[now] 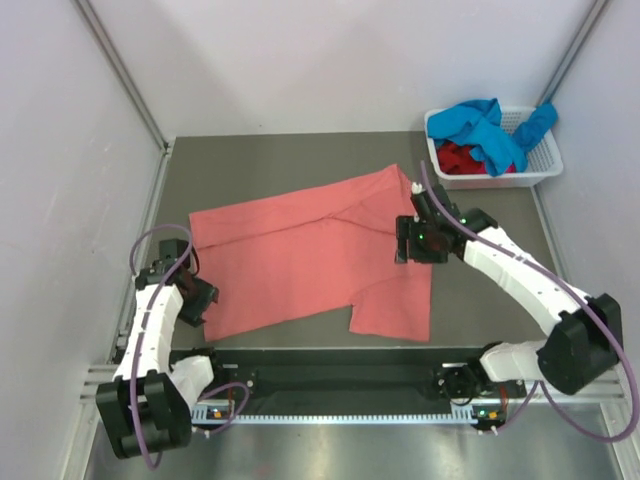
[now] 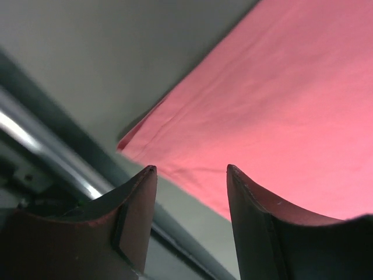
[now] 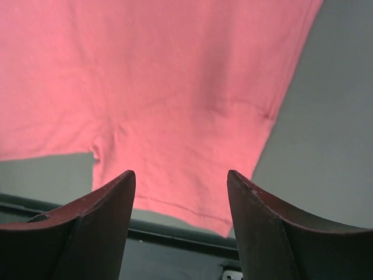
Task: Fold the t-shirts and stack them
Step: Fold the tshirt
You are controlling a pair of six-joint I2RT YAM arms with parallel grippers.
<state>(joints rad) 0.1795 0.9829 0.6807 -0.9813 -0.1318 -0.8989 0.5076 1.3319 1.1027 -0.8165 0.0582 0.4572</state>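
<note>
Left hand (image 1: pixel 198 297) hovers at the near-left edge of the salmon-pink t-shirt (image 1: pixel 290 255), its fingers spread and holding nothing. Farther in, the right hand (image 1: pixel 413 241) hangs over the shirt's right side, likewise released and empty. The shirt lies spread on the grey counter (image 1: pixel 480 290), a fold showing toward its far right. At the far right corner a white basket (image 1: pixel 545 165) holds a bright blue t-shirt (image 1: pixel 485 125) and a dark red t-shirt (image 1: pixel 460 160).
</note>
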